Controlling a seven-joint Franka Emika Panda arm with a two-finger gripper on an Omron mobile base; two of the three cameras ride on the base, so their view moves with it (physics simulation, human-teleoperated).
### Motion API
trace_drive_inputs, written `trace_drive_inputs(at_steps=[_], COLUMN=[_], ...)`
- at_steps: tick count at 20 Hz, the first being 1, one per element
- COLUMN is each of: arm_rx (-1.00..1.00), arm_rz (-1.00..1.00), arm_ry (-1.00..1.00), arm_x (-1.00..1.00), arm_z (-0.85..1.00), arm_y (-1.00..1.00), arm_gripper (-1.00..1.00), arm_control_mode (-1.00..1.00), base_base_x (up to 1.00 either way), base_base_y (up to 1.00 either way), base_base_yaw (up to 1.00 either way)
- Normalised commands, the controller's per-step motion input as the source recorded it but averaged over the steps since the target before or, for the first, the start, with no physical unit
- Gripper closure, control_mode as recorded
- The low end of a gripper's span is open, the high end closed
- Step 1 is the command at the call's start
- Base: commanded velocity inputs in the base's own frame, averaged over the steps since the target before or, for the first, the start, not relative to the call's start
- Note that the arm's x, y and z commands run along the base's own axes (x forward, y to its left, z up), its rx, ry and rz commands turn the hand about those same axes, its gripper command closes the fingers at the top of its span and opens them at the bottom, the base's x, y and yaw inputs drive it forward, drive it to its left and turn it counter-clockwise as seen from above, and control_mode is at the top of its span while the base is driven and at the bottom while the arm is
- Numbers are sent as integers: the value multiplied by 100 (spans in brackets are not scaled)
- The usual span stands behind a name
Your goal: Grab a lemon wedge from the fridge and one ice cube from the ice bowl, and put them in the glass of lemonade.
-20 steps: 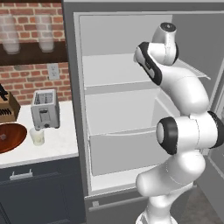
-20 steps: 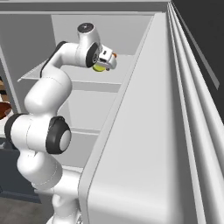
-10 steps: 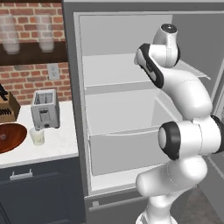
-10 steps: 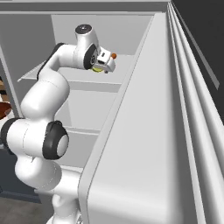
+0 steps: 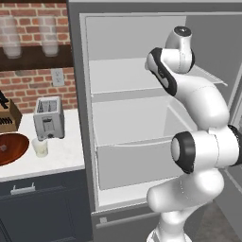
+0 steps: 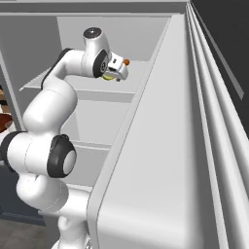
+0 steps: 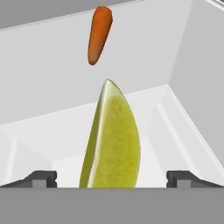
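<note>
Because it fills the middle of the hand view, the lemon wedge (image 7: 111, 140) is the thing to read first: a yellow-green sliver rising between the gripper fingers at the upper shelf of the fridge (image 5: 137, 113), pointed tip up, thin rind edge turned toward the camera. It looks light and small, probably firm along the rind but soft and wet on the cut faces, so it may squirm or slip under a hard pinch; the safest hold is likely across the two broad flat faces, low on the body, with modest pressure. Beyond the wedge, farther into the compartment, lies a small orange carrot-like piece (image 7: 99, 34), well apart from it and not wanted.

On either side of the wedge sit the two dark fingertips (image 7: 41, 178) of the gripper (image 7: 111, 180), spread wide, with clear white space between each tip and the fruit. Nothing is pinched and nothing touched as far as the hand view shows. From the right base view the gripper (image 6: 116, 74) is up at the upper shelf level inside the fridge, with a yellow-green speck at it and the orange piece just beyond.
</note>
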Motion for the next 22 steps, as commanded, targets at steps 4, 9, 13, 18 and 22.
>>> trace_drive_inputs(at_steps=[4, 9, 13, 18, 22], arm_rx=[0, 0, 0, 0, 0], arm_rz=[0, 0, 0, 0, 0], arm_ry=[0, 0, 0, 0, 0], arm_x=[17, 7, -4, 0, -1], arm_z=[0, -18, -32, -19, -8], arm_y=[0, 0, 0, 0, 0], arm_gripper=[-100, -100, -100, 100, 100], arm_control_mode=[-100, -100, -100, -100, -100], base_base_x=[0, 0, 0, 0, 0], base_base_y=[0, 0, 0, 0, 0], base_base_yaw=[0, 0, 0, 0, 0])
